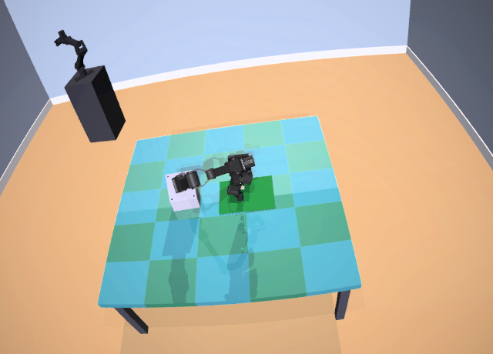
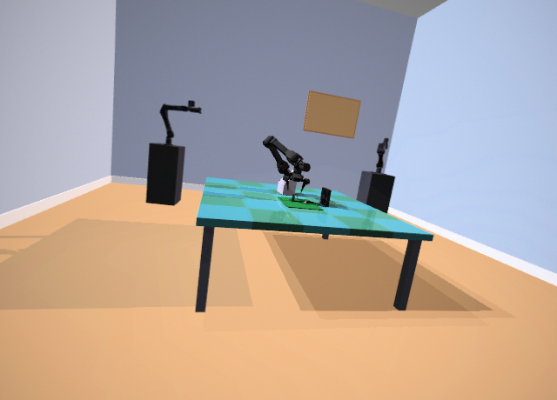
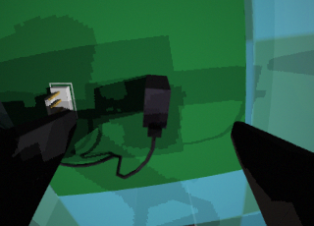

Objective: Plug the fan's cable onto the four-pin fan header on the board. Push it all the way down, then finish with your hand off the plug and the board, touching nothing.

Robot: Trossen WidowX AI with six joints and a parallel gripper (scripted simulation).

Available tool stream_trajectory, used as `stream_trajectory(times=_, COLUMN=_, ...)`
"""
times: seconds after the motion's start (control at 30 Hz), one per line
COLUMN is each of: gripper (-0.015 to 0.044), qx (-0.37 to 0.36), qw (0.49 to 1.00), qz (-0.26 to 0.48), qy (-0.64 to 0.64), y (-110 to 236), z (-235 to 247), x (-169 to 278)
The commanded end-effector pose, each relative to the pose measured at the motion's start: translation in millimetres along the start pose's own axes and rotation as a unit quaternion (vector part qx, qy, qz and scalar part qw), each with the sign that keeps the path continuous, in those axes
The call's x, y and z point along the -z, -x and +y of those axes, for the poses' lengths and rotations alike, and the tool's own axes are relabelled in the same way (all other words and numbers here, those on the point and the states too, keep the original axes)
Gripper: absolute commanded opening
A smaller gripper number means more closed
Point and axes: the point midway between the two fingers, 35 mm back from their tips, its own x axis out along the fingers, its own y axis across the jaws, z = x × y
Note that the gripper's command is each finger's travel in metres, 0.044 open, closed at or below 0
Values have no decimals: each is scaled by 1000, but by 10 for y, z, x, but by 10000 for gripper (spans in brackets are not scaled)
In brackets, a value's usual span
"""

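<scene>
Hovering claw point(image 3: 153, 147), one plug point(image 3: 157, 104)

Checkered table point(image 1: 326, 262), black pedestal point(image 1: 95, 104), corkboard point(image 2: 332, 114)

No text, label, brand, number or sign can be read in any view.
</scene>
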Motion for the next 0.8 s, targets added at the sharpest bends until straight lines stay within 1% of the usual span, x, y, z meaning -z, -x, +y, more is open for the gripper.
stream_trajectory(times=0.0, gripper=440, qx=1, qw=1000, qz=-6, qy=1, y=-99, z=-9, x=-1)
stream_trajectory(times=0.2, gripper=440, qx=1, qw=1000, qz=-6, qy=1, y=-126, z=-7, x=-2)
stream_trajectory(times=0.77, gripper=440, qx=1, qw=1000, qz=-6, qy=1, y=-400, z=-3, x=-11)
